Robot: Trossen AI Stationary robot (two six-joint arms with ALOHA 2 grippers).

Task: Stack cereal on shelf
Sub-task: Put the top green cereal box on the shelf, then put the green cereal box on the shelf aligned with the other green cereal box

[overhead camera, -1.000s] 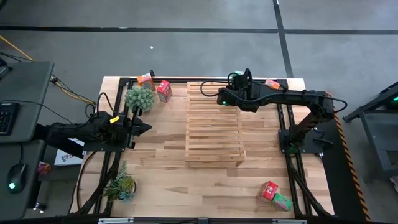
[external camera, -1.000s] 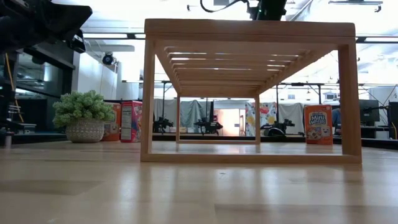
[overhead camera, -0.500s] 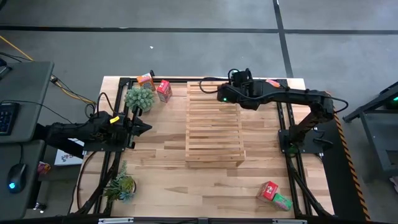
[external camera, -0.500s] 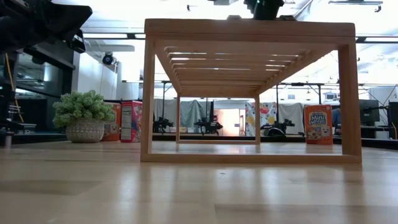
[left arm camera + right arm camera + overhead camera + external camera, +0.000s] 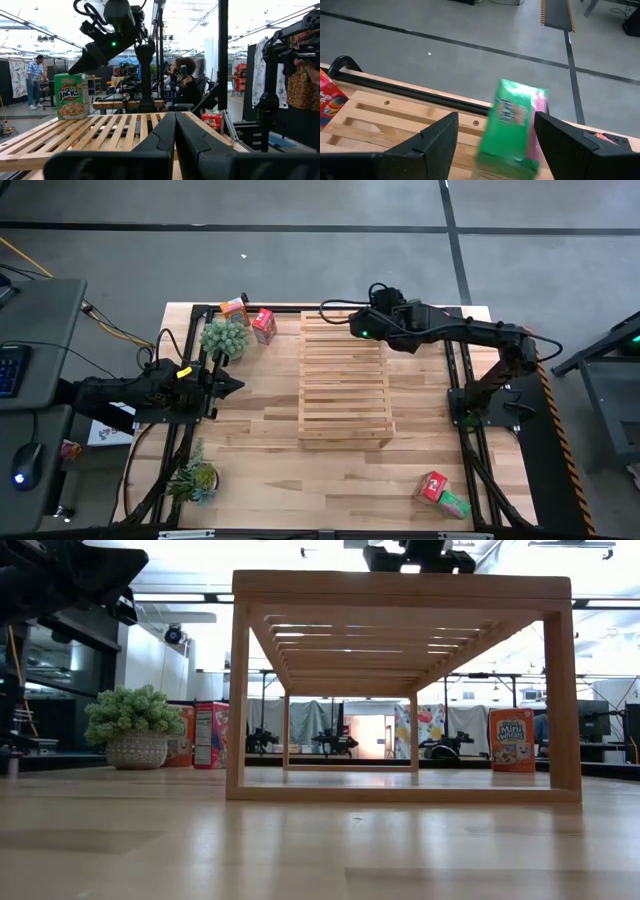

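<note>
Right gripper (image 5: pixel 492 145) has backed toward the pale slatted wooden shelf's (image 5: pixel 345 380) far edge, fingers spread, green cardboard cereal box (image 5: pixel 512 127) standing free between them (left gripper (image 5: pixel 232 386) unmoved, pressed together).

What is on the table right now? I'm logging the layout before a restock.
shelf: one, pale wood, table centre
green cereal box: one, upright on shelf's far end
orange box, red box: far-left corner
red-and-green pair: two, near-right corner
orange Mini-Wheats box: one, far right of shelf
plants: two, green, far left, near left
left gripper: shut, left of shelf
right gripper: open, at green cereal box
</note>
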